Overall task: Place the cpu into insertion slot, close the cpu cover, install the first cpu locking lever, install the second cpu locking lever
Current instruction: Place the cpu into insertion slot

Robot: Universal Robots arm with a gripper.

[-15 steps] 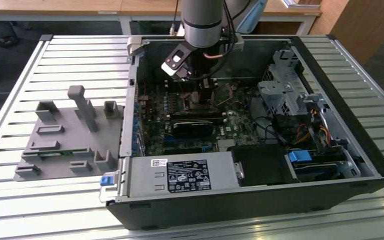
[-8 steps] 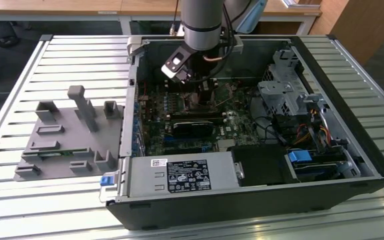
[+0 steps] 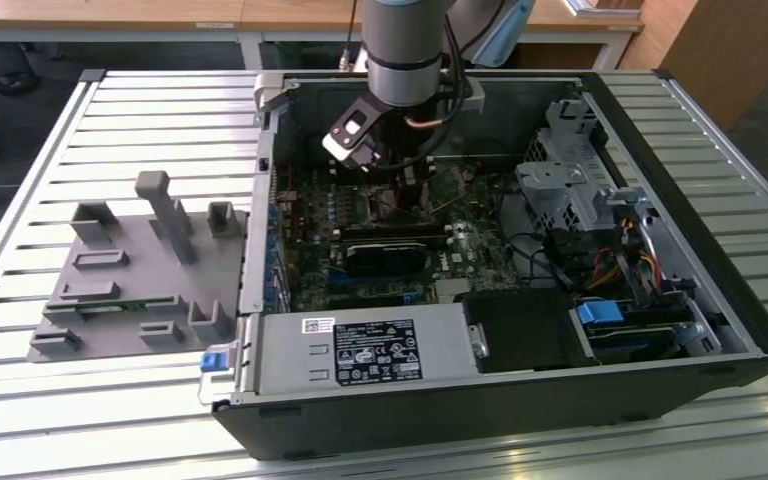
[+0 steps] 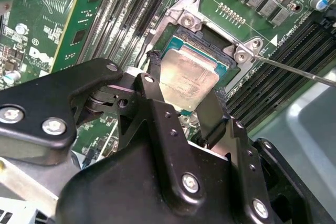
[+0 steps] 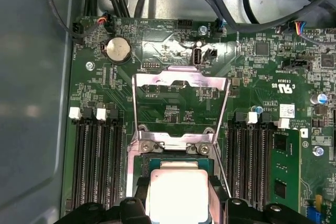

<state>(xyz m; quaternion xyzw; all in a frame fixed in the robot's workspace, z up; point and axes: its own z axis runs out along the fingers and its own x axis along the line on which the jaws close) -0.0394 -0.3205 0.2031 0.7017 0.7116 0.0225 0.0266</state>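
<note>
The cpu (image 4: pixel 188 80) sits between the jaws of the gripper (image 4: pixel 185 85), which clench its opposite edges, directly over the insertion slot (image 4: pixel 206 38); whether it already rests inside, I cannot tell. The cpu cover (image 5: pixel 181 79) stands swung open just beyond. Around lies the green motherboard (image 5: pixel 262 66), inside an open computer case (image 3: pixel 491 410) on the slatted desk (image 3: pixel 77 420).

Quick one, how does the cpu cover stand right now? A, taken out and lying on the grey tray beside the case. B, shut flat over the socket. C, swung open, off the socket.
C: in the first wrist view the cpu cover is swung back off the insertion slot, with the green board showing through its cut-out, while the gripper holds the cpu at the slot.
</note>
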